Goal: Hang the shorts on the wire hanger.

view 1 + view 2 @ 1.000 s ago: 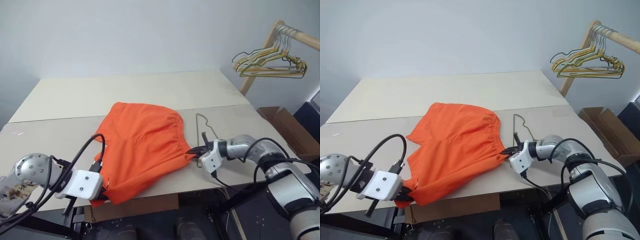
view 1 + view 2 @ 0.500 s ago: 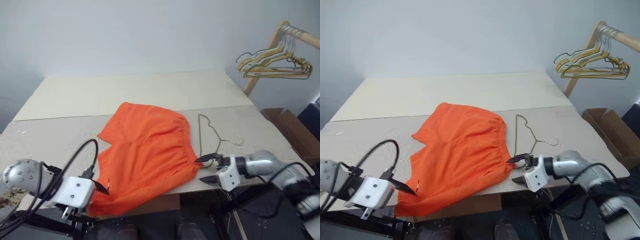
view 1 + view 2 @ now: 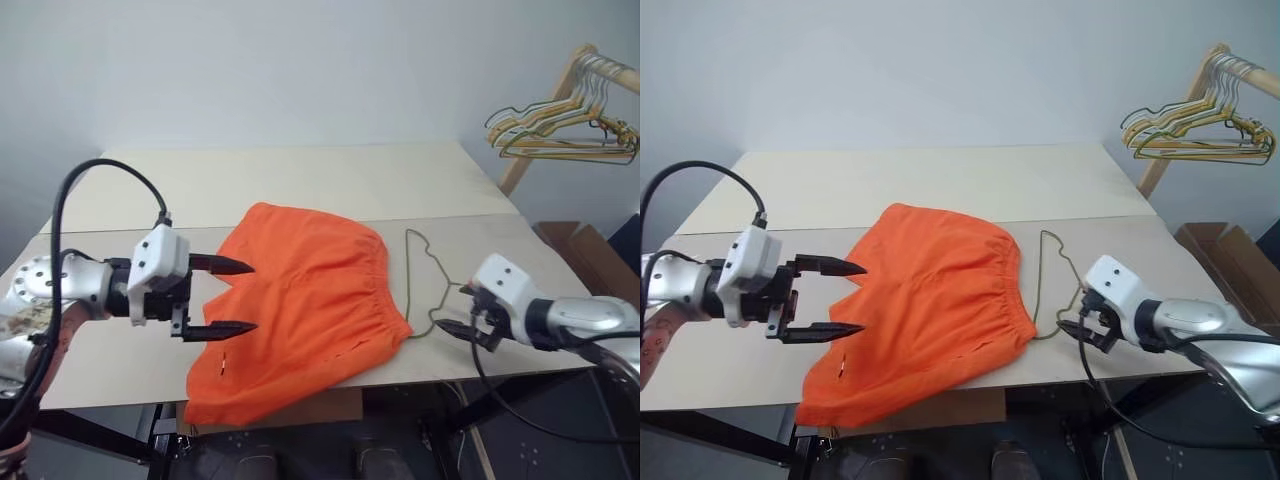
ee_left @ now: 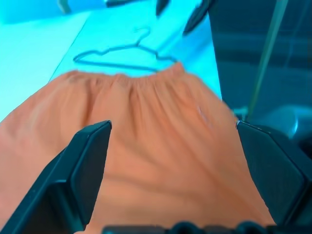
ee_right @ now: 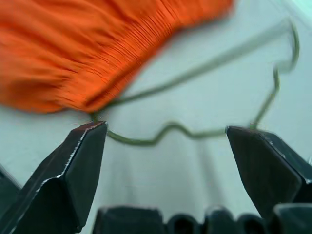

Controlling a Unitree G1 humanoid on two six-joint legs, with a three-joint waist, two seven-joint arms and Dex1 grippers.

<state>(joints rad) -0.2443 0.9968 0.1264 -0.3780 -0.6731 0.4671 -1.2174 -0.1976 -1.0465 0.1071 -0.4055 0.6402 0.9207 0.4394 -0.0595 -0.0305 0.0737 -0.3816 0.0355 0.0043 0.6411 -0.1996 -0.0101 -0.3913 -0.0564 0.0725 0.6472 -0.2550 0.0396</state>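
Each arm is made of rounded silver-grey metal segments and ends in a white boxy housing that carries two black, pointed fingers. The left gripper has a thick black cable that loops high above the arm. The right gripper has thinner black cables hanging down below its wrist.

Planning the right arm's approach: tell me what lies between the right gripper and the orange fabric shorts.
In the right eye view, only the thin olive-grey wire hanger on bare tabletop separates right gripper from shorts.

bright orange shorts, olive-grey wire hanger, pale beige table, yellow and green hangers
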